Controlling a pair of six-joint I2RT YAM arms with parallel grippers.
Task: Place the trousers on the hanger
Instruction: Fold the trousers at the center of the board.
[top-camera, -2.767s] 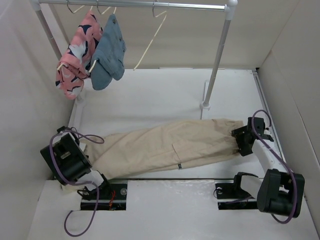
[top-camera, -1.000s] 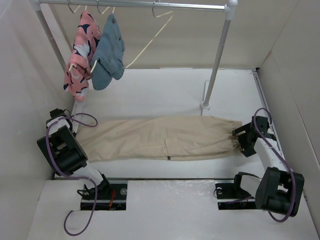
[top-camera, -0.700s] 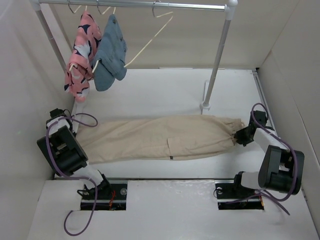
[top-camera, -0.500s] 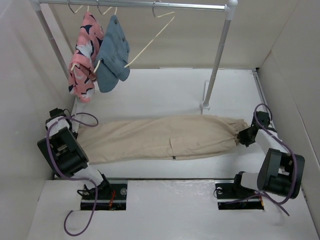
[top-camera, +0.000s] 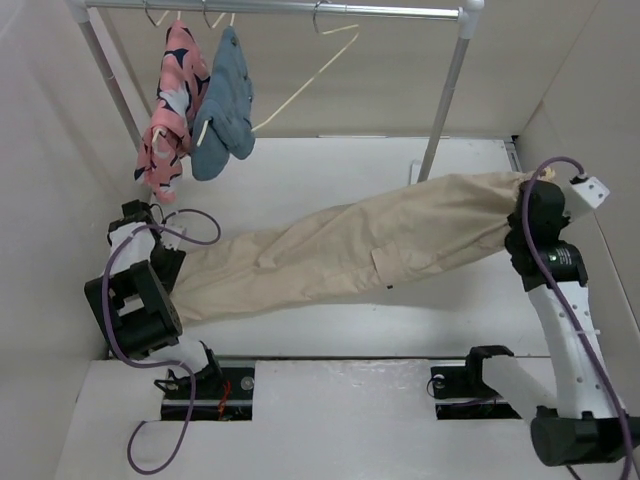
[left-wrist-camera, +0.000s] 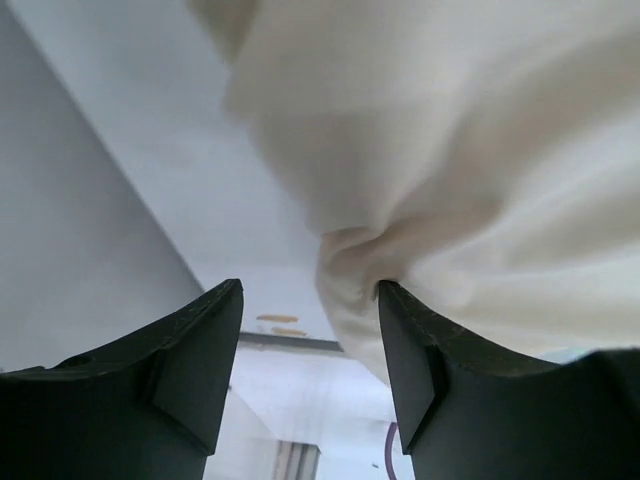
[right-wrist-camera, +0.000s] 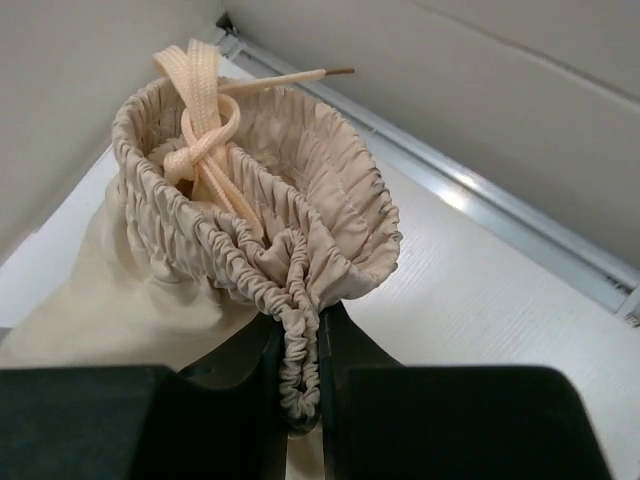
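The beige trousers (top-camera: 340, 250) stretch slantwise across the table, leg ends low at the left and waist raised at the right. My right gripper (top-camera: 518, 205) is shut on the gathered elastic waistband (right-wrist-camera: 300, 270), whose drawstring bow (right-wrist-camera: 200, 120) shows above my right gripper (right-wrist-camera: 300, 335). My left gripper (top-camera: 168, 262) sits at the leg ends, open. In the left wrist view my left gripper (left-wrist-camera: 310, 300) has cloth (left-wrist-camera: 420, 200) brushing its right finger (left-wrist-camera: 415, 350) but nothing pinched. The cream hanger (top-camera: 305, 78) hangs empty from the rail, tilted.
A grey rail (top-camera: 300, 8) spans the back on two posts, the right post (top-camera: 445, 100) standing just behind the raised waist. A pink patterned garment (top-camera: 170, 100) and a blue denim garment (top-camera: 225, 105) hang at the rail's left. Walls close in on both sides.
My right gripper shut on the waistband and lifted it up and back to the right. My left gripper opened and let go of the leg ends. The trousers now slant.
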